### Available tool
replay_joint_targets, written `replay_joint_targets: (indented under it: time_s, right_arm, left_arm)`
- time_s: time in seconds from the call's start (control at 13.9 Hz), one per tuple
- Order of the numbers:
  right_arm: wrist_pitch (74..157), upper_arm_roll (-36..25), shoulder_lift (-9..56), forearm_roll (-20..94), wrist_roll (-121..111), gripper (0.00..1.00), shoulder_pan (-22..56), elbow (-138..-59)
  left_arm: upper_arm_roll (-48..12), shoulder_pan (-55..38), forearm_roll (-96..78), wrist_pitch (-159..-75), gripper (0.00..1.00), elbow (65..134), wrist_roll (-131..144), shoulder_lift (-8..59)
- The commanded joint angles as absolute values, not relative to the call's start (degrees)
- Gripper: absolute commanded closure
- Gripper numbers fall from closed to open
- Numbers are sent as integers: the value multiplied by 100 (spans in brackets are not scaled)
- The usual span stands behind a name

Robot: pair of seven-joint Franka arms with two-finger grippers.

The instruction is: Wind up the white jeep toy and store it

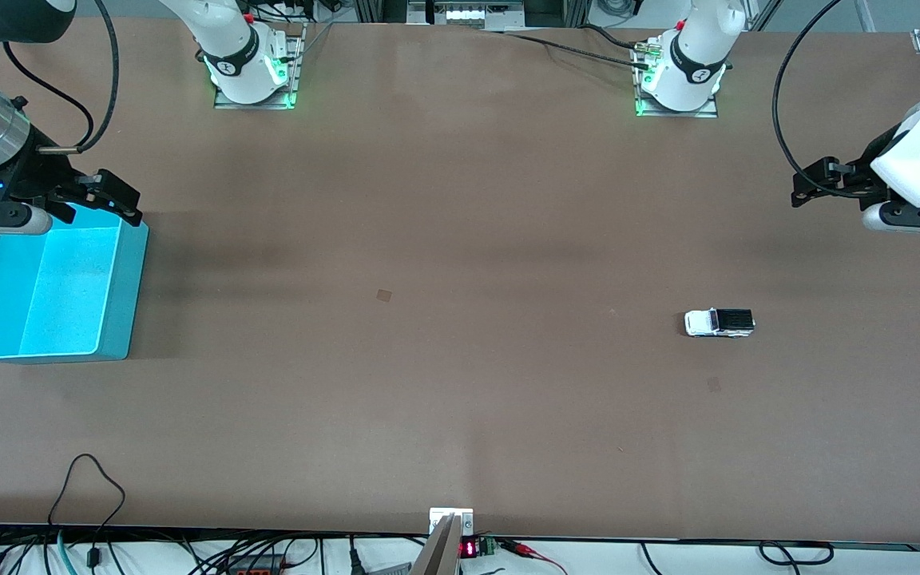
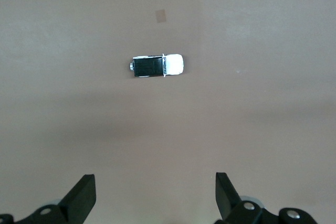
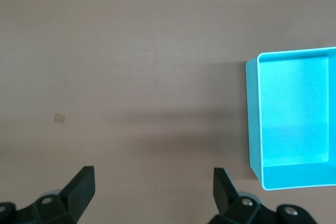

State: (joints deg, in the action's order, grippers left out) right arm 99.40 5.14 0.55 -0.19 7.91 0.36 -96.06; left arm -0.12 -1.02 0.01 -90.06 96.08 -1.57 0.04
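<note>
Both sets of jaws stand wide apart and empty, the left gripper (image 1: 797, 194) hanging above the counter (image 1: 460, 399) with the white jeep toy (image 1: 719, 323) sitting on it, the right gripper (image 1: 120, 200) waiting over the counter beside the turquoise bin (image 1: 120, 319); that small car could easily roll or squirt away under a crooked pinch.

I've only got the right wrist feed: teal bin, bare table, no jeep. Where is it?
Observer: The white jeep toy sits on its wheels on the table, toward the left arm's end, well apart from the turquoise bin.
Operator: Anything holding it?
Observer: No. The left gripper hangs above the table with its fingers open; the jeep lies free in the left wrist view.
Operator: Where's my gripper relative to the bin?
Observer: The right gripper is open, over bare table, to the right of the bin as the front camera sees it. The bin looks empty.
</note>
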Motion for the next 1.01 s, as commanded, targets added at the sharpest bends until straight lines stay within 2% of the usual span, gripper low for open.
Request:
replay_joint_targets:
  time_s: [0.0, 0.5, 0.94]
  right_arm:
    - [9896, 510, -88, 62, 809, 0, 53, -9712]
    - [9896, 510, -88, 62, 817, 0, 53, -9712]
    - [9896, 510, -79, 62, 817, 0, 53, -9712]
  left_arm:
    - [-44, -62, 97, -8973, 0, 9589, -272, -9]
    - [-26, -62, 88, -8921, 0, 9589, -211, -9]
    - [-52, -79, 114, -8500, 0, 9554, -185, 35]
